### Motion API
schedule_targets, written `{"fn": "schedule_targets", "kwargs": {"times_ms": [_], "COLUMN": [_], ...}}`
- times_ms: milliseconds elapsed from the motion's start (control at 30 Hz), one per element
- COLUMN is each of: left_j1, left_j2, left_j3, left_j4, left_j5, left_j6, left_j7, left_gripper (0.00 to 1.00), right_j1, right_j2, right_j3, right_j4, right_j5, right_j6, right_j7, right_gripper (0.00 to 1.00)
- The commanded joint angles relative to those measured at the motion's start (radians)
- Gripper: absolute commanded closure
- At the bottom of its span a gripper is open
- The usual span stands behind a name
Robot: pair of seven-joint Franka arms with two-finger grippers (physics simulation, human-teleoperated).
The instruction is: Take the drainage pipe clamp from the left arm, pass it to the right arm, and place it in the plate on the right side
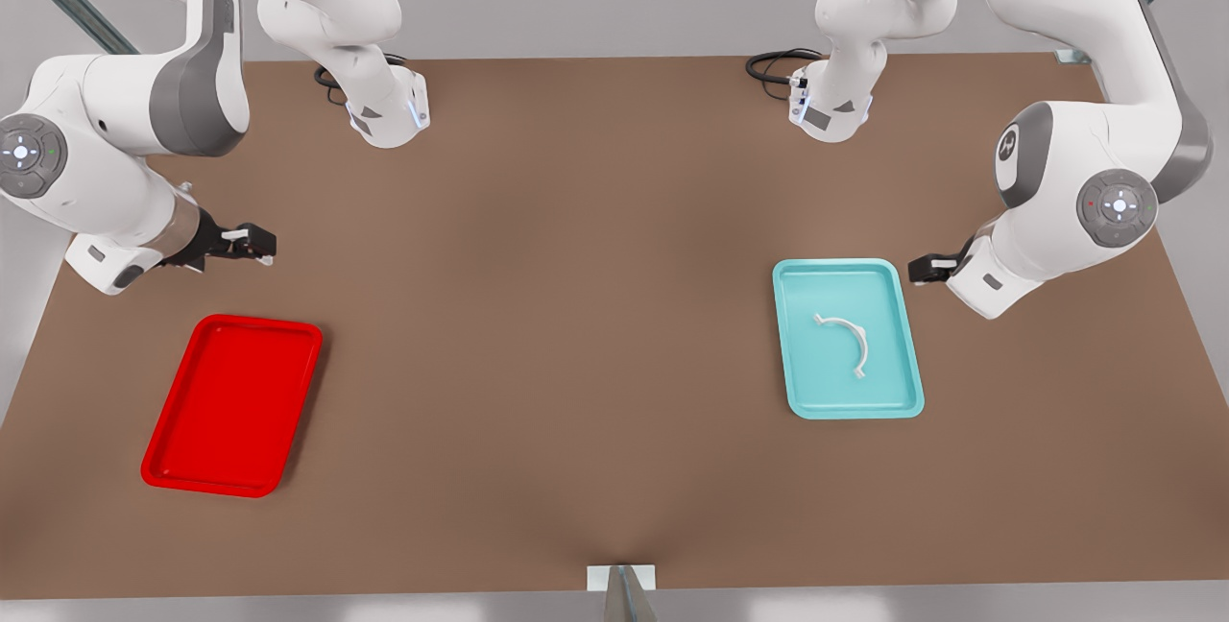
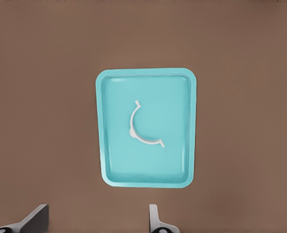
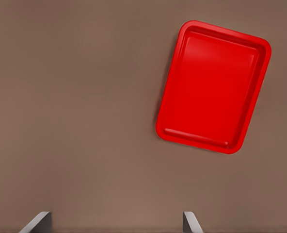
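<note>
Right, the pipe clamp (image 1: 845, 342) lies flat inside the teal tray (image 1: 797, 382), roughly at the tray's middle, curved like a half ring with its tabs turned outward. That teal tray sits on the brown table (image 1: 576, 315) over toward three o'clock in the front view. Just beside the tray's upper corner, at about two o'clock from it, hangs the left gripper (image 1: 920, 268), raised off the table and touching nothing; in the left wrist view its two fingers (image 2: 155, 221) stand wide apart with nothing between them, and the clamp (image 2: 142, 127) and tray (image 2: 109, 165) lie beyond their tips. Across the table, toward nine o'clock in the front view, the right gripper (image 1: 264, 243) hovers too, up at about twelve o'clock from the red tray (image 1: 168, 464). Its fingers (image 3: 189, 222) are spread as well, gripping nothing, with bare table between them. The red tray (image 3: 167, 128) rests at an angle on the table toward eight o'clock in the front view, well apart from the teal one.
</note>
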Motion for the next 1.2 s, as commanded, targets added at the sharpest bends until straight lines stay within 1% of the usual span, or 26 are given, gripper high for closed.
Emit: {"fn": "schedule_targets", "kwargs": {"times_ms": [0,67,100,133,167,200,233,267,367,400,433,500,600,733,967,1000,1033,1067,1100,1167], "left_j1": [0.0,0.0,-0.006,-0.009,-0.008,-0.008,-0.006,-0.005,0.008,0.009,0.009,0.006,0.002,-0.044,-0.04,-0.04,-0.04,-0.04,-0.04,-0.041], "left_j2": [0.0,0.02,0.092,0.141,0.164,0.187,0.192,0.198,0.256,0.253,0.247,0.241,0.263,0.296,0.344,0.347,0.347,0.345,0.344,0.345], "left_j3": [0.0,0.001,0.035,0.047,0.066,0.086,0.098,0.102,0.103,0.103,0.103,0.103,0.099,0.098,0.099,0.099,0.099,0.099,0.099,0.099], "left_j4": [0.0,-0.003,-0.014,-0.072,-0.156,-0.192,-0.273,-0.319,-0.356,-0.428,-0.46,-0.495,-0.497,-0.498,-0.503,-0.508,-0.508,-0.506,-0.506,-0.505], "left_j5": [0.0,0.0,-0.015,-0.032,-0.034,-0.034,-0.034,-0.034,-0.038,-0.037,-0.035,-0.032,-0.043,-0.069,-0.068,-0.066,-0.068,-0.068,-0.066,-0.066], "left_j6": [0.01,0.01,0.056,0.169,0.324,0.411,0.543,0.611,0.712,0.844,0.893,0.922,0.945,0.959,0.985,0.985,0.984,0.982,0.981,0.979], "left_j7": [0.037,0.039,0.06,0.094,0.162,0.231,0.312,0.358,0.475,0.528,0.531,0.533,0.53,0.476,0.453,0.453,0.452,0.452,0.452,0.455], "left_gripper": [0.0,0.0,0.0,0.0,0.0,0.0,0.0,0.0,0.0,0.0,0.0,0.0,0.0,0.0,0.0,0.09,0.33,0.48,0.53,0.53], "right_j1": [-0.002,-0.005,-0.01,-0.011,-0.011,-0.011,-0.011,-0.011,-0.011,-0.011,-0.011,-0.01,-0.011,-0.01,-0.005,-0.005,-0.005,-0.005,-0.005,-0.005], "right_j2": [-0.001,-0.001,-0.001,0.001,0.001,0.001,0.001,0.001,-0.001,-0.004,-0.004,-0.004,-0.002,-0.002,-0.002,-0.002,-0.002,-0.002,-0.002,-0.001], "right_j3": [-0.001,-0.002,-0.004,-0.005,-0.007,-0.007,-0.007,-0.007,-0.005,-0.005,-0.005,-0.005,-0.004,-0.004,-0.004,-0.004,-0.004,-0.004,-0.004,-0.004], "right_j4": [0.002,0.003,0.002,0.002,0.0,0.0,0.0,0.0,-0.004,-0.012,-0.012,-0.014,-0.017,-0.029,-0.032,-0.032,-0.032,-0.032,-0.032,-0.032], "right_j5": [0.002,0.004,0.015,0.018,0.016,0.018,0.016,0.016,0.016,0.016,0.016,0.016,0.018,0.015,0.012,0.012,0.012,0.012,0.012,0.012], "right_j6": [-0.008,-0.008,-0.008,-0.006,-0.006,-0.006,-0.006,-0.006,-0.006,-0.008,-0.008,-0.008,-0.008,-0.008,-0.012,-0.015,-0.015,-0.017,-0.017,-0.017], "right_j7": [0.032,0.036,0.037,0.036,0.036,0.036,0.036,0.036,0.034,0.034,0.034,0.034,0.034,0.034,0.031,0.031,0.031,0.031,0.031,0.031], "right_gripper": [0.0,0.0,0.0,0.0,0.0,0.0,0.0,0.0,0.0,0.0,0.0,0.0,0.0,0.0,0.0,0.0,0.0,0.0,0.0,0.0]}}
